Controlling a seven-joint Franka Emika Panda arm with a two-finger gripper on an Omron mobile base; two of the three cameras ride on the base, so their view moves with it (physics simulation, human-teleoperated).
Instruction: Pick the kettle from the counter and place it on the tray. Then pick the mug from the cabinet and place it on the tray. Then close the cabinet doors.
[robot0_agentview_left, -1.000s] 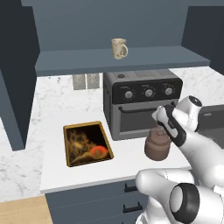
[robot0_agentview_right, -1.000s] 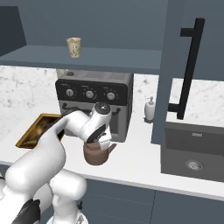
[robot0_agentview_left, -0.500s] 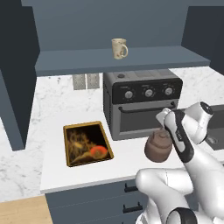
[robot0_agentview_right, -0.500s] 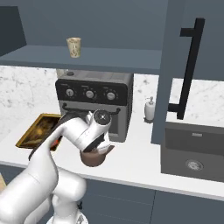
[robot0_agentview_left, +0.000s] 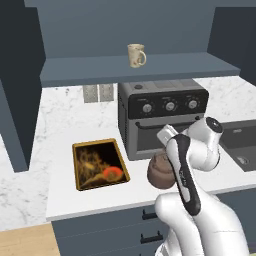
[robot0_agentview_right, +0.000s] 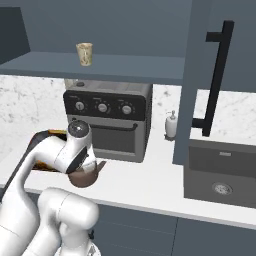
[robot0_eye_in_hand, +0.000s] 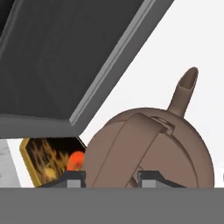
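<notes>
Kettle gripped at mid-frame, tray to its left

Gripper (robot0_eye_in_hand: 109, 176) jaws clamp the kettle (robot0_agentview_left: 160, 171) handle; swinging toward the tray (robot0_agentview_left: 98, 164), it could tilt and slip free.

Brown kettle (robot0_agentview_left: 161, 171), orange-swirled dark tray (robot0_agentview_left: 99, 164)

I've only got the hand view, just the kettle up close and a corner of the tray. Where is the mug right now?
Observer: The mug stands on the cabinet shelf, above the oven.
Operator: And the cabinet doors?
Observer: Open; the right door juts out beside the sink.
Operator: Where's the kettle relative to the tray?
Observer: The kettle is right of the tray, in front of the oven, not over it.
</notes>
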